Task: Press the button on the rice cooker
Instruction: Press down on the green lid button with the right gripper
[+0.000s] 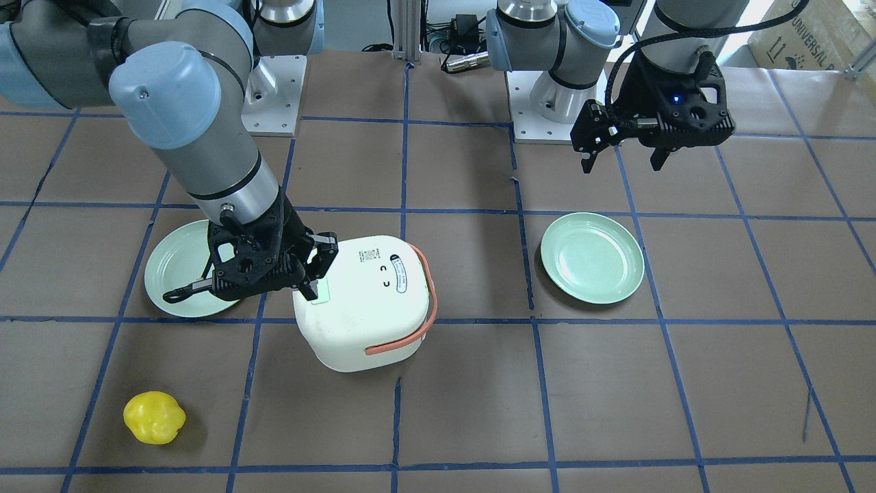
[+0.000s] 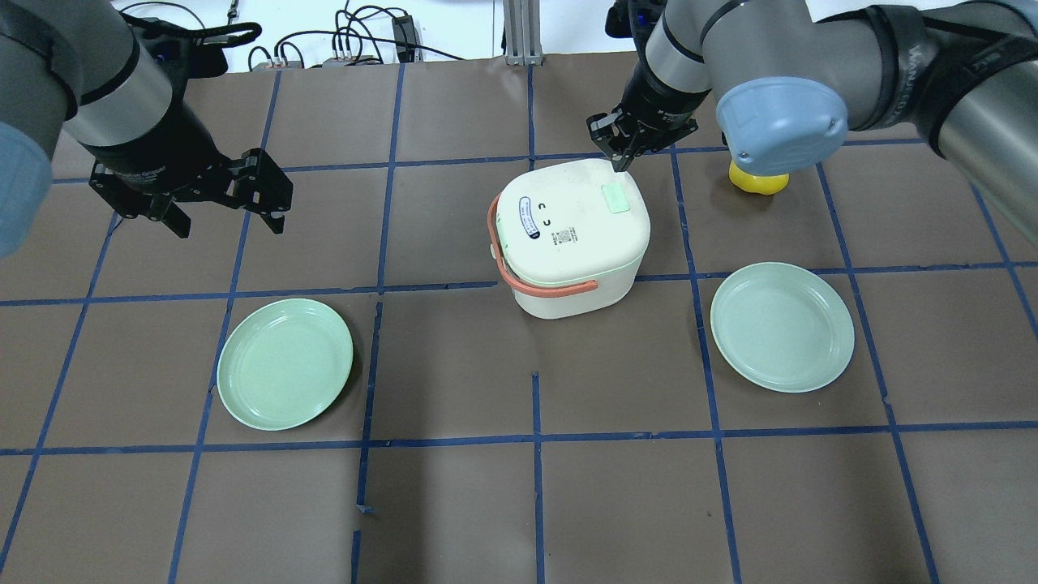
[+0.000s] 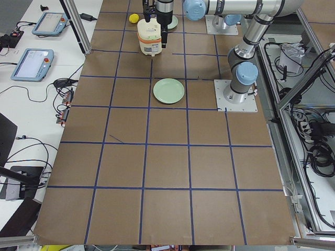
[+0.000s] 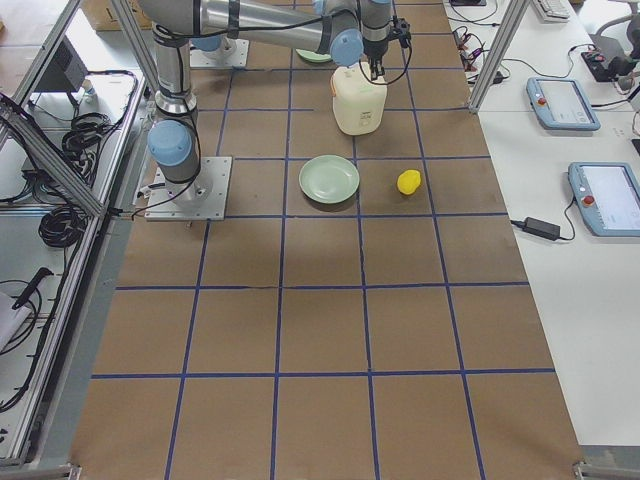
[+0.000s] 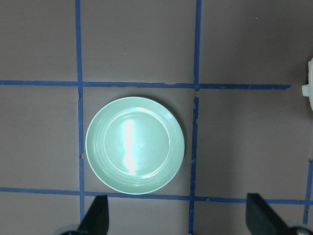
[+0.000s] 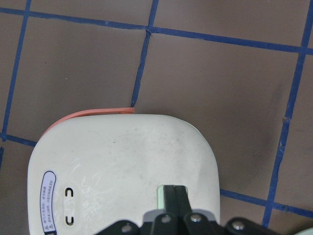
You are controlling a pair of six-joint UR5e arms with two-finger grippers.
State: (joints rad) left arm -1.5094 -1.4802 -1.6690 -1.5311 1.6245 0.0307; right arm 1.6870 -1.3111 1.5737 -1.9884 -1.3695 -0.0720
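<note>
A white rice cooker (image 2: pixel 568 235) with an orange handle stands mid-table; it also shows in the front view (image 1: pixel 369 301) and the right wrist view (image 6: pixel 122 161). Its pale green button (image 2: pixel 616 197) sits on the lid's far right part. My right gripper (image 2: pixel 622 165) is shut, and its joined fingertips (image 6: pixel 175 192) point down onto the button (image 6: pixel 160 196). In the front view the tips (image 1: pixel 313 293) meet the button (image 1: pixel 324 291). I cannot tell whether they are pushing it in. My left gripper (image 2: pixel 225 221) is open and empty, hovering above the table far left of the cooker.
A green plate (image 2: pixel 284 363) lies below the left gripper and shows in the left wrist view (image 5: pixel 134 144). A second green plate (image 2: pixel 782 326) lies right of the cooker. A yellow pepper-like object (image 2: pixel 758 182) sits behind the right arm's elbow.
</note>
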